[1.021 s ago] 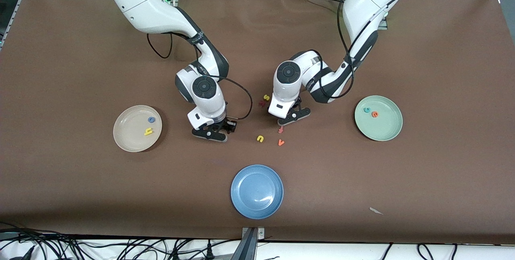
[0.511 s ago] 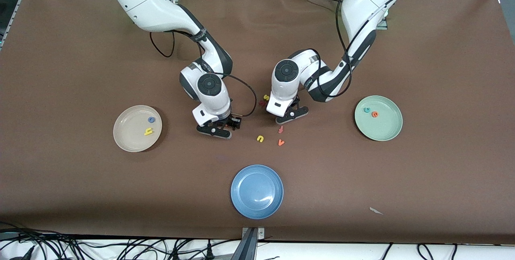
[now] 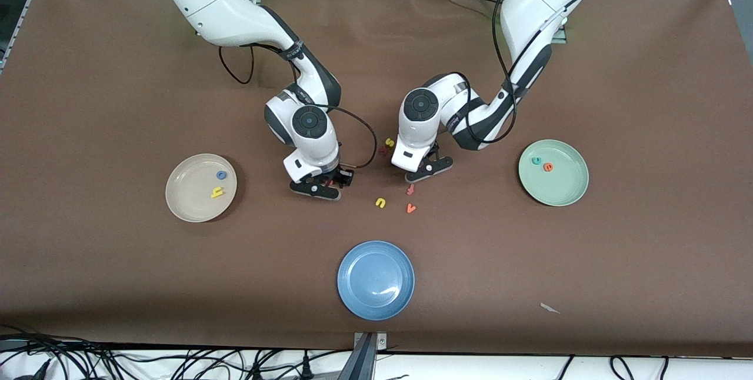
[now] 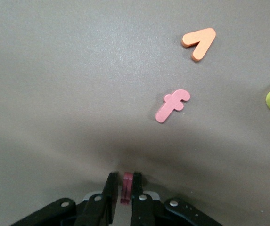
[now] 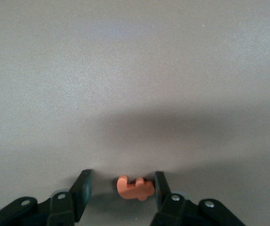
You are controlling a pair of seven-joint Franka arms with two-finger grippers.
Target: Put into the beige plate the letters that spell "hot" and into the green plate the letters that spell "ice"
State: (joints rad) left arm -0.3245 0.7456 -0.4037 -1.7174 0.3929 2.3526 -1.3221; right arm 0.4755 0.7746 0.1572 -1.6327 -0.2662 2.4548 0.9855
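While the left gripper [image 4: 123, 188] pinched the dark red i [image 4: 126, 187], the right gripper [image 5: 120, 184] stood spread around the orange t [image 5: 135, 188].

You see the right end effector [image 5: 120, 186] with fingers [image 5: 83, 186] apart, the orange t [image 5: 135, 187] lying between them on the bench [image 5: 135, 70].

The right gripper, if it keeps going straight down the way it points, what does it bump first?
Probably the orange letter t, lying on the brown table between the right gripper's open jaws.
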